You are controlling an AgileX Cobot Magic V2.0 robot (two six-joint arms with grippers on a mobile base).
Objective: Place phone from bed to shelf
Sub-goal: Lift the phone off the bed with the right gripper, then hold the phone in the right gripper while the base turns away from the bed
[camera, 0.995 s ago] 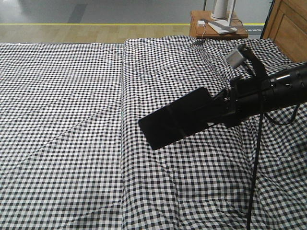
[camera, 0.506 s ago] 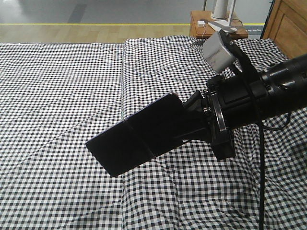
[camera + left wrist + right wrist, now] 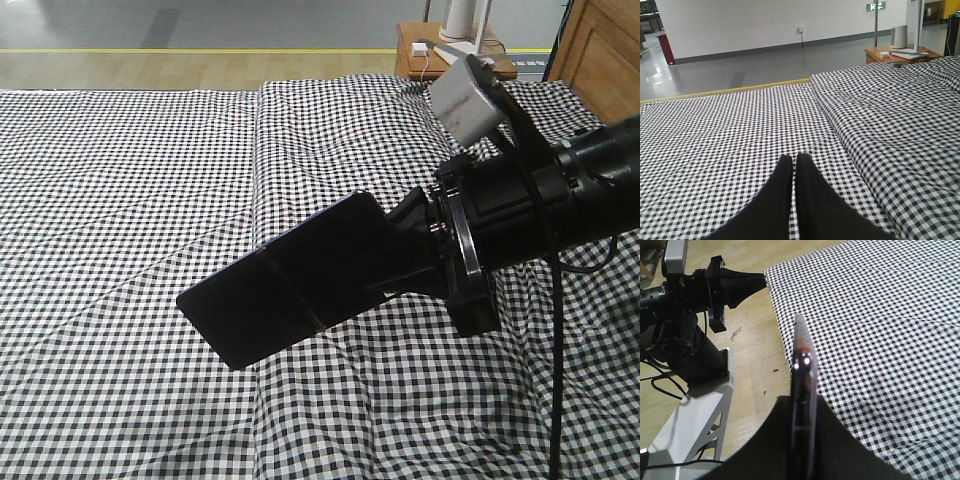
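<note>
The phone (image 3: 290, 290) is a glossy black slab with a seam across its middle, held in the air above the bed (image 3: 130, 180), a wide gingham mattress. My right gripper (image 3: 400, 250) is shut on the phone's right end. In the right wrist view the phone (image 3: 802, 390) shows edge-on, with a pinkish rim, clamped between the two black fingers of the right gripper (image 3: 802, 407). My left gripper (image 3: 791, 159) hovers over the floor just off the bed's edge, shut with nothing in it, and is also seen from the right wrist as the left gripper (image 3: 760, 277). The shelf is out of view.
An orange-brown bedside table (image 3: 450, 55) with white items stands beyond the bed's far right corner. Brown wooden furniture (image 3: 605, 50) is at the far right. The robot's base (image 3: 695, 405) and left arm (image 3: 690, 290) stand on wood floor beside the bed's edge.
Over the last two seconds the right gripper has carried the phone up, leftward and nearer the camera. In the last half second it has barely moved.
</note>
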